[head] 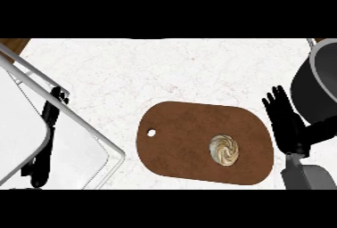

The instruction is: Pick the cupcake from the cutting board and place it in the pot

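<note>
A cupcake [224, 149] with swirled cream frosting stands on the right half of a brown oval cutting board [184, 133]. The dark grey pot [313, 89] sits at the right edge, partly cut off by the view. My right hand [287, 122] is open, fingers pointing up, just right of the board and against the pot's near side. It is apart from the cupcake. My left hand [47, 120] shows at the far left, open and still, partly crossed by a white rail.
A white-framed tray or basin [79, 120] fills the left side, its rails running diagonally. A brown wooden corner [13, 44] shows at the top left. The counter [164, 71] is pale marble.
</note>
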You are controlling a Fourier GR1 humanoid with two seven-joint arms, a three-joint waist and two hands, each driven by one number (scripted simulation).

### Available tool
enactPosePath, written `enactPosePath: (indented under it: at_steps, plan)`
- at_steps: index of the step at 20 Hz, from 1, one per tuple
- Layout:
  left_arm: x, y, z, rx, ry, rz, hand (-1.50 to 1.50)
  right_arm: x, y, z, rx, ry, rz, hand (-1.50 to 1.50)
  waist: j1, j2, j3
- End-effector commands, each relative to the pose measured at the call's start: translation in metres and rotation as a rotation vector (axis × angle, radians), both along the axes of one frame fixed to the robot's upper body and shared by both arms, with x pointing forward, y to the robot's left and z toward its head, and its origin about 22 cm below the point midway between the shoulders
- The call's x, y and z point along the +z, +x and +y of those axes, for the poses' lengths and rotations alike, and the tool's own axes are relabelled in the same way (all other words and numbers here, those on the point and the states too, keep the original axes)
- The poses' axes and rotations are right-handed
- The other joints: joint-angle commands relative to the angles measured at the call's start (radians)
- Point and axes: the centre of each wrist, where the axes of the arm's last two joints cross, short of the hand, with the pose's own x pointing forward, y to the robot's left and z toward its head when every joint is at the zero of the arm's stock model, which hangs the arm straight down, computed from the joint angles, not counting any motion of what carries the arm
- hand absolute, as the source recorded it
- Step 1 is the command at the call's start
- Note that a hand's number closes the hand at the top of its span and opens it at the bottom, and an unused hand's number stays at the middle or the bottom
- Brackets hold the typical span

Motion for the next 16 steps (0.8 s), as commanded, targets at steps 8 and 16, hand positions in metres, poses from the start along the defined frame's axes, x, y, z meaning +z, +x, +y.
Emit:
enactPosePath:
  at_steps: [8, 16]
  plan:
    - [-0.011, -0.025, -0.002, -0.761, 0.321, 0.061, 0.0, 0.109, 0.043, -0.013, 0.399, -0.541, -0.424, 1.5, 0.202, 0.002, -0.032]
    - [0.008, -0.001, -0.042, -0.346, 0.162, 0.008, 0.0, 0.123, 0.045, 0.003, 0.577, -0.473, -0.686, -1.5, 0.142, 0.038, -0.016]
